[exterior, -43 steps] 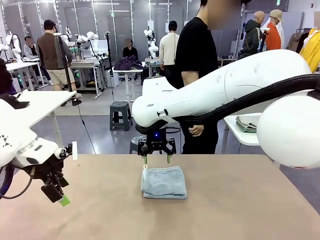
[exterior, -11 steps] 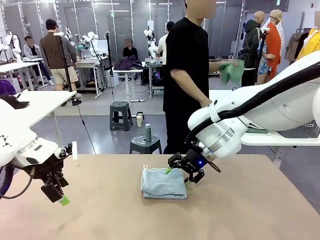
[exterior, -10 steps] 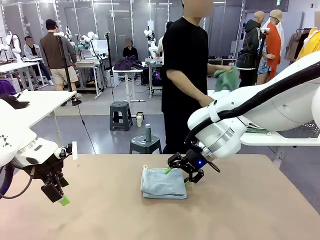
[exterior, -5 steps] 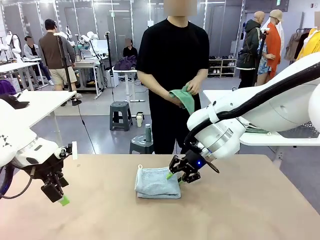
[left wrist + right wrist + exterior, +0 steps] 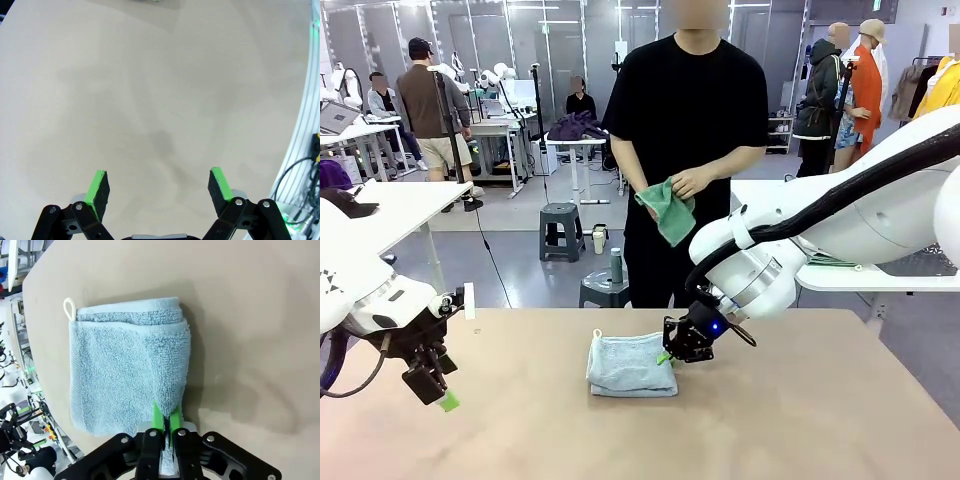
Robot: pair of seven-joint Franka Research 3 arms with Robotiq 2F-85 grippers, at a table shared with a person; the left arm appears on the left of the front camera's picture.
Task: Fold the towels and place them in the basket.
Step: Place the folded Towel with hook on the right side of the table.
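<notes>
My right arm reaches low over the desk [image 5: 820, 420], right pincer [image 5: 666, 354] pinching the edge of the folded grey-blue towel [image 5: 628, 362] lying mid-desk. My left pincer [image 5: 160, 186] hovers spread wide above bare desk.

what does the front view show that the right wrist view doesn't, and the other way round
Front view: a person holding a mint green towel. Right wrist view: green pads pinched on a fold of terry, up close. Both: the folded grey-blue towel on the table, with the right gripper shut on its edge.
</notes>
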